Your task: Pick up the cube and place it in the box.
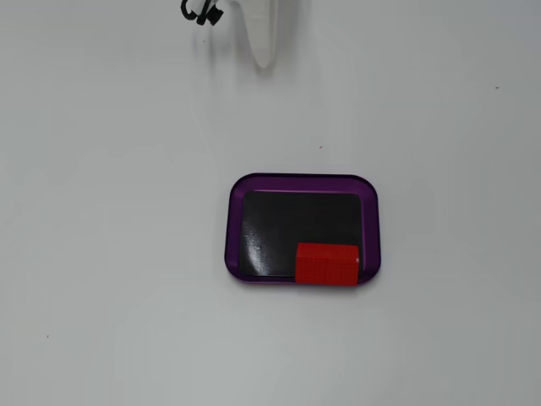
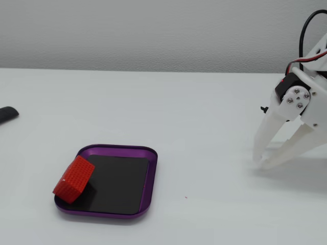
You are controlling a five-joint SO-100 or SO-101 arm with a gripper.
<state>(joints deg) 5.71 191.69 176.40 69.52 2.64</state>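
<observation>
- One cube point(image 1: 326, 264) point(image 2: 73, 179), red, sits inside the box point(image 1: 234, 228) point(image 2: 148, 176), tilted, leaning on the purple rim at one corner, well apart from the gripper point(image 2: 259, 163).
- Gripper holds nothing; white fingers point(image 2: 270, 130) splayed apart, tips down at the white table point(image 2: 194, 117).
- Top-down fixed view: only one white finger tip point(image 1: 264, 51) shows at the top edge, box below it and slightly right.
- Small dark object point(image 2: 7, 114) at the far left edge of the side fixed view, beyond the box from the gripper.

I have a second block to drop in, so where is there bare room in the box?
The cube fills the box's lower right corner in the top-down fixed view, leaning on the rim. The black floor left of it and above it is bare. The tool rests far off on the table.
</observation>
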